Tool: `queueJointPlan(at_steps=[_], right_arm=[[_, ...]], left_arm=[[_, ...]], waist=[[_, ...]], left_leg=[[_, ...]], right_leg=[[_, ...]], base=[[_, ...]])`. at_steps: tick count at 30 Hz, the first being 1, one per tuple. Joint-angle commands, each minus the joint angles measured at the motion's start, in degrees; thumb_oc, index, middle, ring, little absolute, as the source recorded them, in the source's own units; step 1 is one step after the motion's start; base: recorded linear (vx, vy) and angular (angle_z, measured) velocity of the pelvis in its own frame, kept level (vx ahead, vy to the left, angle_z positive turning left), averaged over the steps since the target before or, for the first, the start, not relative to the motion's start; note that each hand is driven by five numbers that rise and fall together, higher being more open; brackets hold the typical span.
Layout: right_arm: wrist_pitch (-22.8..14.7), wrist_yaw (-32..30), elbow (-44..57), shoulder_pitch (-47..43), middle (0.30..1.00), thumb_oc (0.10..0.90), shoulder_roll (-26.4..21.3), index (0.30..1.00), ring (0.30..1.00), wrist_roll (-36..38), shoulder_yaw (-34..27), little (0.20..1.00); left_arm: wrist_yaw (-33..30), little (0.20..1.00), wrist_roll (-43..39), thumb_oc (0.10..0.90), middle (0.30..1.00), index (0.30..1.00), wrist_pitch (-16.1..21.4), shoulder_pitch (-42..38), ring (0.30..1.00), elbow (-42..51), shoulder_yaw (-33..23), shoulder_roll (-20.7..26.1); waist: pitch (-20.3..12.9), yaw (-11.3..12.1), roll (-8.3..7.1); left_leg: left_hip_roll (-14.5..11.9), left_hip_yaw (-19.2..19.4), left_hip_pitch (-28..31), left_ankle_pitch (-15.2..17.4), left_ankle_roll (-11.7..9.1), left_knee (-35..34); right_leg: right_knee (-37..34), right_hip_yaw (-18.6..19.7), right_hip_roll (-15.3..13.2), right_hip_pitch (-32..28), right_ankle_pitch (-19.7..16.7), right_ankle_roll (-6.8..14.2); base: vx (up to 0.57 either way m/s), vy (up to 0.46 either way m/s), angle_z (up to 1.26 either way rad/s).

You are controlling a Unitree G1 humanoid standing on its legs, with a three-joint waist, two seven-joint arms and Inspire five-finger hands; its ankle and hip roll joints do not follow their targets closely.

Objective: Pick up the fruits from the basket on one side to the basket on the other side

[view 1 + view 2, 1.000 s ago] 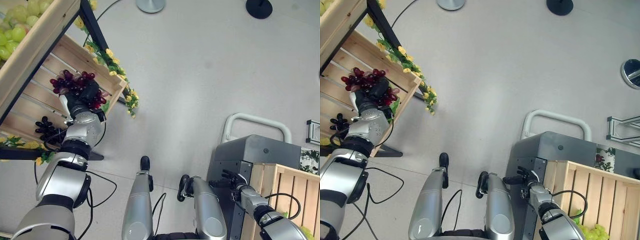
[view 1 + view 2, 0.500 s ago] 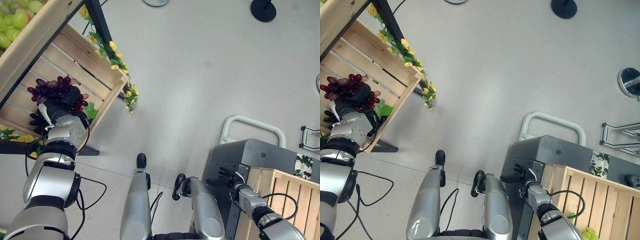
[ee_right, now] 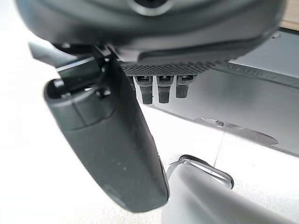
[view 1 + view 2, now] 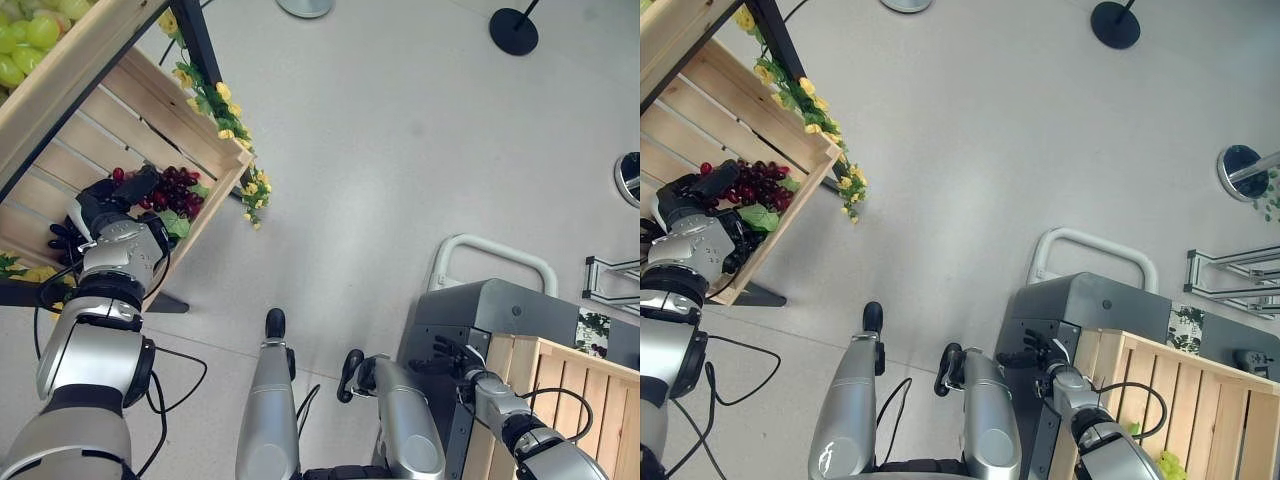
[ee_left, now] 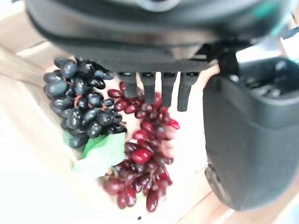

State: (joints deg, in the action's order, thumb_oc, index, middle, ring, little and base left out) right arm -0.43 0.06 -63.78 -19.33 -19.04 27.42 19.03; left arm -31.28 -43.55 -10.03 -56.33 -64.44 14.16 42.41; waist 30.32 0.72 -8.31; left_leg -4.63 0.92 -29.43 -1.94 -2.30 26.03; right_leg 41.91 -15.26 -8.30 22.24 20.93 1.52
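The left hand (image 4: 105, 205) is hovering inside the wooden crate (image 4: 150, 110) on the robot's left, its fingers (image 5: 154, 91) hanging straight and spread, gripping nothing. One red grape bunch (image 4: 175, 190) is lying on the crate's slats just beside that hand. The left wrist view is revealing what the head views are barely showing: one black grape bunch (image 5: 81, 105) is resting touching the red one (image 5: 147, 161), with one green leaf (image 5: 100, 154) between them. The left eye view is also catching green grapes (image 4: 25, 35) in a higher crate. The right hand (image 4: 450, 357) is hanging beside a grey cart (image 4: 505, 305), fingers relaxed and straight, holding nothing. A second wooden crate (image 4: 1180, 385) is standing at the right.
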Motion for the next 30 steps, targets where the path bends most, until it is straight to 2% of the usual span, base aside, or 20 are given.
queueJointPlan(at_steps=[1, 10, 13, 16, 17, 18, 20, 21, 22, 24, 27, 28, 30], right_arm=[[-2.2, 0.9, 1.1, 1.9, 0.900, 0.800, -1.7, 0.900, 0.900, 0.1, -0.2, 0.900], [-2.0, 0.8, 1.1, 1.9, 0.900, 0.800, -1.4, 0.900, 0.900, -0.3, -0.1, 0.900], [-1.7, 0.6, 1.2, 2.0, 0.900, 0.800, -1.2, 0.900, 0.900, -0.2, -0.1, 0.900], [-1.7, 0.2, 1.0, 2.4, 0.900, 0.800, -0.7, 0.900, 0.900, 0.0, -0.3, 0.900], [-1.7, 0.2, 1.0, 2.4, 0.900, 0.800, -0.7, 0.900, 0.900, 0.0, -0.3, 0.900], [-1.8, 0.2, 0.9, 2.6, 0.900, 0.800, -0.6, 0.900, 0.900, -0.1, -0.5, 0.900], [-1.7, 0.2, 0.8, 3.1, 0.900, 0.800, -0.3, 0.900, 0.900, 0.0, -0.9, 0.900], [-1.7, 0.1, 0.6, 3.3, 0.900, 0.800, 0.0, 0.900, 0.900, 0.2, -1.2, 0.900], [-1.7, 0.1, 0.5, 3.5, 0.900, 0.800, 0.2, 0.900, 0.900, 0.3, -1.4, 0.900], [-2.1, 0.3, 0.0, 4.3, 0.900, 0.800, 0.6, 0.900, 0.900, 0.5, -2.0, 0.900], [-2.2, 0.5, 0.3, 5.9, 0.900, 0.800, 1.2, 0.900, 0.900, 0.3, -2.6, 0.900], [-2.3, 0.5, 0.3, 6.0, 0.900, 0.800, 1.2, 0.900, 0.900, 0.3, -2.6, 0.900], [-1.6, 0.1, 0.6, 7.0, 0.900, 0.800, 1.8, 0.900, 0.900, 0.4, -3.0, 0.900]], left_arm=[[0.3, 0.900, 2.7, 0.800, 0.900, 0.900, 1.4, -8.2, 0.900, -1.1, 0.2, 5.7], [3.4, 0.900, 4.7, 0.800, 0.900, 0.900, 0.7, -7.7, 0.900, -0.1, 1.3, 4.5], [3.8, 0.900, 5.5, 0.800, 0.900, 0.900, 1.7, -7.1, 0.900, 1.1, 1.5, 4.0], [4.2, 0.900, 5.6, 0.800, 0.900, 0.900, 6.4, -5.2, 0.900, 4.5, 1.0, 2.3], [4.2, 0.900, 5.6, 0.800, 0.900, 0.900, 6.4, -5.1, 0.900, 4.6, 1.0, 2.3], [4.6, 0.900, 5.2, 0.800, 0.900, 0.900, 8.0, -4.4, 0.900, 5.9, 0.9, 1.7], [5.0, 0.900, 6.6, 0.800, 0.900, 0.900, 11.7, -1.7, 0.900, 9.6, 0.4, -0.1], [5.6, 0.900, 7.1, 0.800, 0.900, 0.900, 15.0, 0.3, 0.900, 12.3, 0.3, -1.5], [5.7, 0.900, 7.7, 0.800, 0.900, 0.900, 15.9, 1.4, 0.900, 13.6, 0.0, -2.1], [3.9, 0.900, 11.2, 0.800, 0.900, 0.900, 21.3, 6.3, 0.900, 17.4, -0.9, -4.8], [0.5, 0.900, 15.3, 0.800, 0.900, 0.900, 24.6, 13.3, 0.900, 20.8, -2.0, -8.6], [0.4, 0.900, 15.6, 0.800, 0.900, 0.900, 24.9, 14.0, 0.900, 21.0, -2.1, -9.1], [-0.7, 0.900, 18.0, 0.800, 0.900, 0.900, 25.7, 18.6, 0.900, 23.0, -2.1, -12.9]], waist=[[-0.8, -0.5, 1.24], [-1.1, -0.6, 1.46], [-1.3, -0.6, 1.66], [-2.0, -0.4, 1.87], [-2.0, -0.4, 1.89], [-2.2, -0.3, 1.97], [-2.8, 0.0, 2.17], [-3.2, 0.2, 2.31], [-3.5, 0.3, 2.37], [-4.6, 0.8, 2.78], [-7.0, 1.1, 3.07], [-7.5, 1.1, 3.12], [-9.9, 1.1, 3.52]], left_leg=[[-0.6, 4.0, 7.5, 9.8, 3.3, 4.0], [-0.4, 4.3, 8.5, 9.5, 3.3, 3.0], [-0.2, 4.4, 9.2, 9.4, 3.3, 2.3], [0.0, 4.4, 10.7, 9.4, 3.2, 1.3], [0.0, 4.4, 10.8, 9.4, 3.1, 1.2], [0.1, 4.4, 11.3, 9.3, 3.2, 0.8], [0.3, 4.4, 12.3, 9.2, 3.1, -0.1], [0.3, 4.5, 13.3, 9.1, 3.0, -1.0], [0.3, 4.5, 13.8, 9.0, 3.0, -1.4], [0.4, 4.4, 16.0, 8.8, 2.7, -3.2], [0.6, 4.3, 19.5, 8.2, 2.4, -6.2], [0.6, 4.2, 19.7, 7.9, 2.3, -6.8], [0.6, 4.1, 22.8, 7.1, 2.0, -10.1]], right_leg=[[-6.1, 3.3, 1.2, -1.1, -9.5, -0.2], [-7.3, 3.4, 1.2, -1.8, -9.8, 0.0], [-7.9, 3.4, 1.1, -2.4, -10.1, 0.2], [-9.4, 3.5, 0.8, -3.8, -10.6, 0.6], [-9.5, 3.5, 0.8, -3.9, -10.6, 0.6], [-10.0, 3.5, 0.7, -4.4, -10.9, 0.7], [-11.2, 3.5, 0.4, -5.4, -11.3, 1.0], [-12.4, 3.3, 0.2, -6.2, -11.8, 1.2], [-13.0, 3.3, 0.2, -6.7, -11.9, 1.3], [-15.9, 3.4, 0.1, -9.0, -12.9, 1.6], [-20.7, 3.9, 0.1, -12.7, -14.5, 2.2], [-21.3, 3.9, 0.1, -13.0, -14.8, 2.2], [-25.0, 4.3, 0.0, -15.9, -15.8, 2.7]], base=[[0.00, 0.000, 0.00], [0.00, 0.000, 0.00], [0.00, 0.000, 0.00], [0.01, -0.010, 0.00], [0.00, 0.000, 0.00], [0.00, 0.000, 0.00], [0.03, -0.037, 0.02], [0.03, -0.034, 0.03], [0.06, -0.037, 0.05], [0.07, -0.018, 0.01], [0.12, -0.012, -0.08], [0.13, 0.003, -0.17], [0.16, 0.014, -0.12]])
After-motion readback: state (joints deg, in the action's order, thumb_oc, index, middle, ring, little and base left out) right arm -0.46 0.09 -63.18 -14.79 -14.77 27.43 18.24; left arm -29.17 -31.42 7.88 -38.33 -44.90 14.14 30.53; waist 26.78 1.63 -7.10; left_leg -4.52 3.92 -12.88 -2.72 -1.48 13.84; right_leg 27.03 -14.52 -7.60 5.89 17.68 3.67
